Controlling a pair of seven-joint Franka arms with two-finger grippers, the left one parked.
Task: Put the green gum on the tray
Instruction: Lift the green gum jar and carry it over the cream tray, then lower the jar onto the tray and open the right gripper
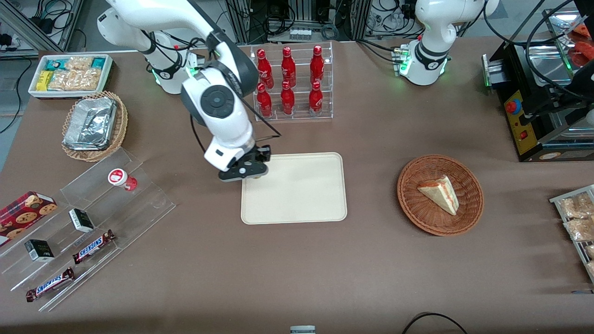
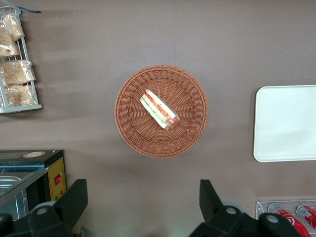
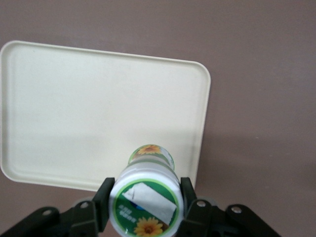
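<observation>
tool (image 3: 146,207) clamping green gum (image 3: 144,200) – sunflower label, above tray (image 3: 59,113) edge

Even, bright overhead light fills all 3 views, and the brown counter (image 1: 325,260) shows soft, faint shadows, one beside the wicker basket (image 1: 440,195) and one under the working arm. The tray (image 1: 297,190) reads pale and nearly washed out. Foil containers (image 1: 90,123) throw small glints. In the right wrist view the claw (image 3: 144,205) and the green gum (image 3: 144,200) look slightly soft.
</observation>
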